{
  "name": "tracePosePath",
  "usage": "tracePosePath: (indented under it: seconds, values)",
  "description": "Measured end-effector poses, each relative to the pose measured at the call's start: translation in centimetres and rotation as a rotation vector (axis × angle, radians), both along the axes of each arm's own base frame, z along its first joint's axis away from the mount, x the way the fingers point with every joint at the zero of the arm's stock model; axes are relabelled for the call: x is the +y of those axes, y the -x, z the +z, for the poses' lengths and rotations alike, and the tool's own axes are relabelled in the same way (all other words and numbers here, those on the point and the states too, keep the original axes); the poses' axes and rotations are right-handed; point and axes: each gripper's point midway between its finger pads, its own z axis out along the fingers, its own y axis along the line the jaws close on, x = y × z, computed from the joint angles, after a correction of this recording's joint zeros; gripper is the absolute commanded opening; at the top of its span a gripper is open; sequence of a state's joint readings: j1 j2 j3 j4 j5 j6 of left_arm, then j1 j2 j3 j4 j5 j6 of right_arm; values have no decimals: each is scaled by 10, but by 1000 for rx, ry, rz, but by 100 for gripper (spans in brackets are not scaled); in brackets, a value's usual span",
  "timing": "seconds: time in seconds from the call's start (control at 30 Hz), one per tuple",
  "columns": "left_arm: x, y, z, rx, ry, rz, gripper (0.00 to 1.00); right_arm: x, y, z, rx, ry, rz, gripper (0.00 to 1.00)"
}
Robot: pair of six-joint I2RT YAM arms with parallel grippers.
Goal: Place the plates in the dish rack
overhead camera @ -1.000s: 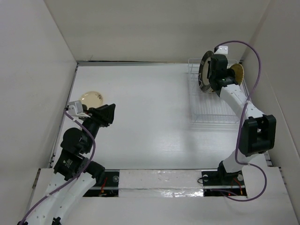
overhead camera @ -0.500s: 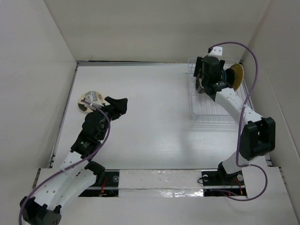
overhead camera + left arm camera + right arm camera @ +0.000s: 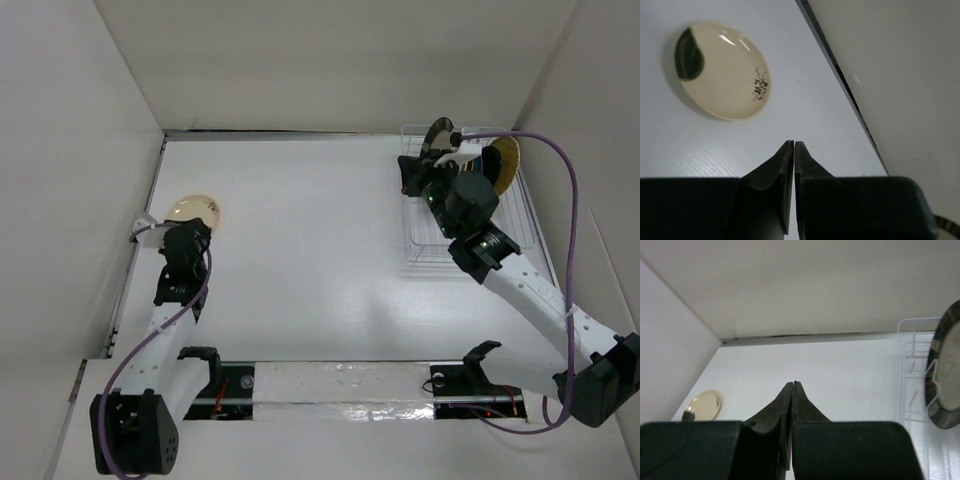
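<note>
A cream plate point(image 3: 193, 208) with a green leaf mark point(image 3: 720, 70) lies flat at the table's far left. My left gripper point(image 3: 192, 232) point(image 3: 793, 143) is just short of it, shut and empty. The whitish wire dish rack point(image 3: 470, 235) point(image 3: 912, 365) stands at the far right. A large dark-rimmed plate point(image 3: 437, 140) point(image 3: 945, 375) stands upright in it, and a woven yellow plate point(image 3: 505, 160) stands behind that. My right gripper point(image 3: 408, 180) point(image 3: 793, 383) is at the rack's left edge, pointing out over the table, shut and empty. The cream plate point(image 3: 704, 405) also shows far off in the right wrist view.
White walls close in the table on the left point(image 3: 80, 150), back point(image 3: 330, 60) and right point(image 3: 590, 120). A dark seam point(image 3: 840, 80) runs along the foot of the left wall near the cream plate. A purple cable point(image 3: 570, 200) loops above the right arm.
The right gripper let go of the dark-rimmed plate, which now stands in the rack, then drew back and shut. The left gripper came down just short of the cream plate and shut.
</note>
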State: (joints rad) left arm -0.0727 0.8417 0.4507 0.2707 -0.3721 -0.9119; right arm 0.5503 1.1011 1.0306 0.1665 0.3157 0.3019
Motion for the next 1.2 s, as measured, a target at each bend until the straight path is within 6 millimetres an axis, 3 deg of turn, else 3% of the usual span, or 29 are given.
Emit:
tracePosePath:
  seconds: [0.13,0.17,0.23,0.27,0.37,0.5,0.53,0.67,0.97,1.03,1.17,1.2]
  values:
    - [39,-4,-20,36,50,118,0,21,2,-11,23,-1,98,5]
    - [46,-5,-27,53,60,136,14,24,4,-13,28,-1,117,6]
    - [59,-8,-47,108,80,162,25,30,6,-13,28,-6,150,10]
    - [62,-9,-59,143,93,168,40,32,7,-12,24,-10,162,11]
    - [72,-11,-97,256,133,178,58,35,12,-6,8,-19,189,17]
    - [77,-8,-143,388,190,177,58,33,20,6,-21,-31,202,20]
    - [77,-8,-151,411,201,176,58,32,22,9,-30,-35,205,20]
    - [83,-28,-146,386,210,166,56,30,31,22,-64,-56,222,20]
    - [82,-53,-155,385,236,134,35,27,36,21,-72,-60,228,21]
    - [81,-54,-156,384,242,132,28,18,35,23,-78,-56,201,21]
    - [81,-54,-159,390,248,134,0,0,35,32,-105,-68,160,21]
    - [82,-55,-159,387,250,138,0,-1,34,34,-110,-72,159,21]
